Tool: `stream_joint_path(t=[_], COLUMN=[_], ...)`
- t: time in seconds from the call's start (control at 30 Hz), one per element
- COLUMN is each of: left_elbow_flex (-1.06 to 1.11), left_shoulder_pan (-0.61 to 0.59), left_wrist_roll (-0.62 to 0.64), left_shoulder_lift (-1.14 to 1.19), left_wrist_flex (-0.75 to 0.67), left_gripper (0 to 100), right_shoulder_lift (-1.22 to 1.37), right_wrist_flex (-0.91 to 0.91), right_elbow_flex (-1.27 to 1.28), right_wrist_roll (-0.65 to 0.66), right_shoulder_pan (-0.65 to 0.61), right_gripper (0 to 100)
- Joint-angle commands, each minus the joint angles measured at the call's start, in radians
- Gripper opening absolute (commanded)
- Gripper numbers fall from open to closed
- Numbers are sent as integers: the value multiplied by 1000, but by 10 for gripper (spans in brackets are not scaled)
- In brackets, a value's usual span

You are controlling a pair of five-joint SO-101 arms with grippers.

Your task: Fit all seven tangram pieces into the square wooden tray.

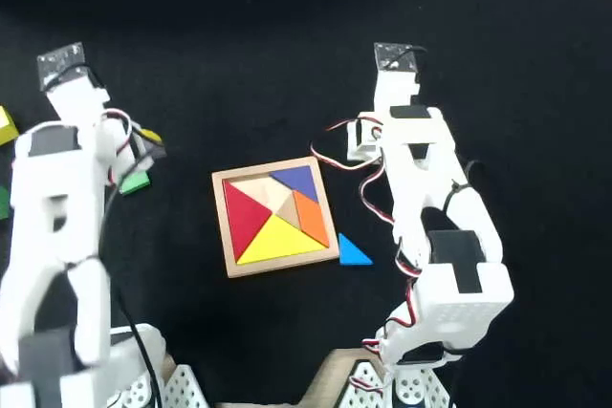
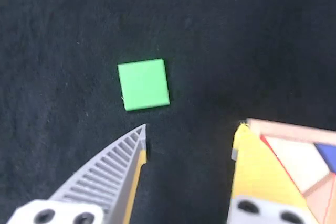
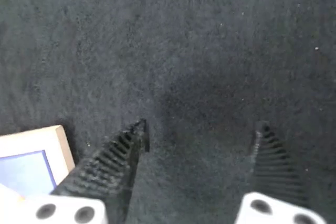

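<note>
Beside tray [image 1: 223, 226] right edge: blue triangle [image 1: 352, 253], hypotenuse facing away | both jaws gaping, empty

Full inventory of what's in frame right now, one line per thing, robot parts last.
tray: 1, light wood, square, middle of the cloth
red triangle: 1, red, in tray
yellow triangle: 1, yellow, in tray
blue piece: 1, blue, in tray, corner nearest the right arm
orange piece: 1, orange, in tray, right arm's side
blue triangle: 1, light blue, on cloth beside tray, right arm's side
green square: 1, green, on cloth just ahead of the left arm's jaws
edge items: 2, yellow item and green item, cut off at the cloth's edge past the left arm
cloth: 1, black, covers table
left arm: 1, white, jaws open
right arm: 1, white, black jaws open over bare cloth by tray corner
</note>
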Motion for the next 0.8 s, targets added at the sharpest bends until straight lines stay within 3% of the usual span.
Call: stream_joint_path(t=[0.0,0.07,0.2,0.4,0.77], left_elbow_flex=[-122,-148,-200,-240,-372], left_shoulder_pan=[-19,-39,-84,-97,-114], left_wrist_roll=[12,12,12,14,14], left_shoulder_lift=[117,170,261,390,591], left_wrist_flex=[8,8,8,0,2], left_gripper=[266,266,266,267,267], right_shoulder_lift=[-27,-15,-12,-5,-2], right_wrist_flex=[-26,-31,-35,-8,-8], right_elbow_flex=[-44,-45,-53,-73,-71], right_wrist_roll=[61,18,-77,-140,-84], right_shoulder_pan=[32,51,66,71,63], right_gripper=[0,80,129,322,317])
